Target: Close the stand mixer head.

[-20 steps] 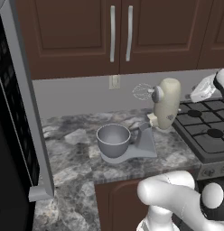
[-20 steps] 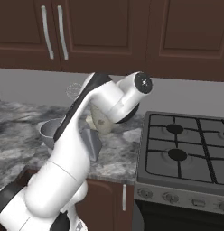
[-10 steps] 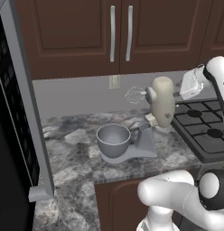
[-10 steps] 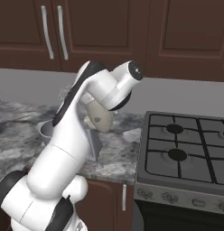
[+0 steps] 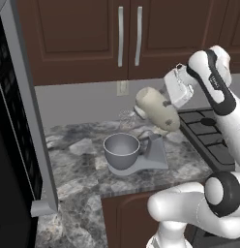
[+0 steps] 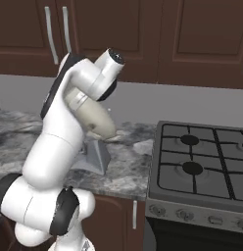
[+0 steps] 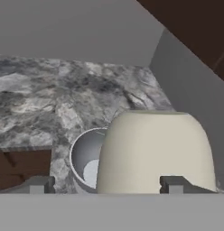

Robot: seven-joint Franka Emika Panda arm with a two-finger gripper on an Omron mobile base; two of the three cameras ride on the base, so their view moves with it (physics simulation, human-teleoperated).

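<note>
1. At the near edge of the hand view, the claw (image 7: 106, 184) has its two dark tips spread wide apart, straddling the stand mixer head (image 7: 154, 151) and gripping nothing.
2. The head (image 5: 157, 109) is a smooth, cream, rounded oblong, its long axis slanting up-left toward the wall over the marbled stone table (image 5: 83, 160).
3. Beyond sits the grey metal bowl (image 5: 121, 149), round and hollow, on the grey stand (image 5: 153, 154).

Stand mixer head (image 5: 156, 110) blocks the way down; metal bowl (image 5: 122, 148) apparently just beneath.
</note>
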